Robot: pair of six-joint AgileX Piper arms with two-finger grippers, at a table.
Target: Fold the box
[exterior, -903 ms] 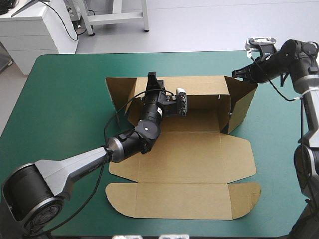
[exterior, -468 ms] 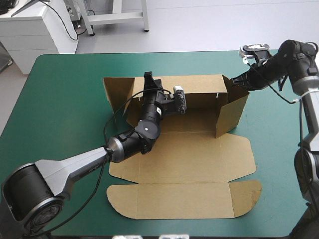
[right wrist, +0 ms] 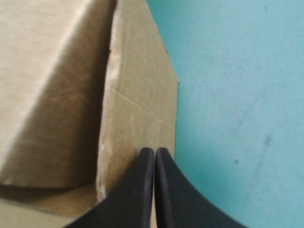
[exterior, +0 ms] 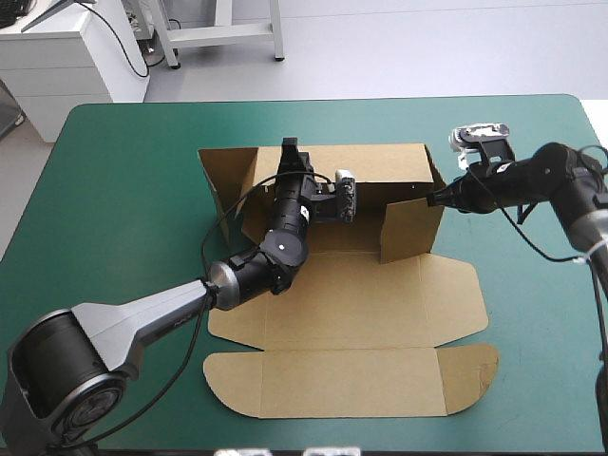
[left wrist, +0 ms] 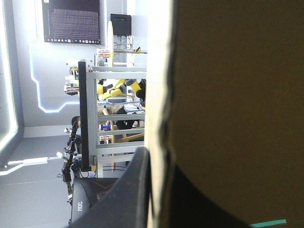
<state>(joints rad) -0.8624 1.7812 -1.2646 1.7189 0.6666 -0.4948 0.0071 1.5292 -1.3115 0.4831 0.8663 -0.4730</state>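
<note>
The brown box (exterior: 361,313) lies in the middle of the table with its back wall (exterior: 380,161) raised. My left gripper (exterior: 290,150) is at the top edge of that wall near its left end, shut on the box. In the left wrist view the box (left wrist: 237,95) fills the side, with a black finger (left wrist: 128,190) on each side of its edge. My right gripper (exterior: 437,200) is shut, its tip against the outer face of the right side flap (exterior: 410,228), which stands turned inward. The right wrist view shows the shut gripper (right wrist: 155,151) touching that flap (right wrist: 137,95).
The left side flap (exterior: 228,176) stands up and angles outward. The lid panel (exterior: 351,380) and its tabs lie flat toward the near edge. Bare teal-green cover (exterior: 123,190) lies left of the box, and more (right wrist: 237,95) beside the right gripper.
My right gripper came down and moved leftward, swinging the right side flap from splayed outward to turned in at the box's right end. The left arm has stayed put.
</note>
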